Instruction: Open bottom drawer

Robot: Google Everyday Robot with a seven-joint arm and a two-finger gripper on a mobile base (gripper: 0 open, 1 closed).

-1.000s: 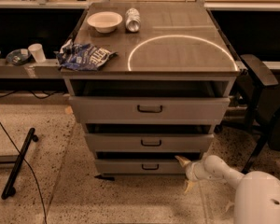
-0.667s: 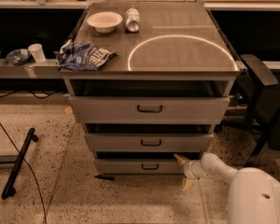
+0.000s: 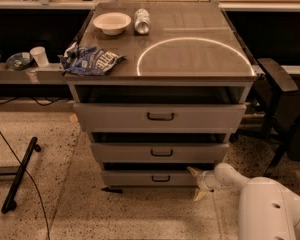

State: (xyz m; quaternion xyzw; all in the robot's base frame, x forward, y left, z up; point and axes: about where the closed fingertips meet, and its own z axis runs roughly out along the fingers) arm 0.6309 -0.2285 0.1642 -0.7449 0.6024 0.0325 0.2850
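The bottom drawer (image 3: 150,178) is the lowest grey front of the three-drawer cabinet, with a small black loop handle (image 3: 161,178). It sits a little out, with a dark gap above it. My gripper (image 3: 196,183) is at the drawer's right end, low near the floor, on a white arm coming in from the lower right. One pale fingertip (image 3: 192,171) is at the drawer's top right corner and the other (image 3: 199,195) is below it by the floor. The gripper is open and holds nothing.
The middle drawer (image 3: 159,152) and top drawer (image 3: 160,116) stick out further. On the cabinet top are a white bowl (image 3: 111,22), a can (image 3: 141,20) and a blue chip bag (image 3: 90,60). A black bar (image 3: 20,174) lies on the floor at left. A dark chair (image 3: 282,109) stands at right.
My gripper has crept slightly left toward the bottom drawer's right end. The drawers have not visibly moved.
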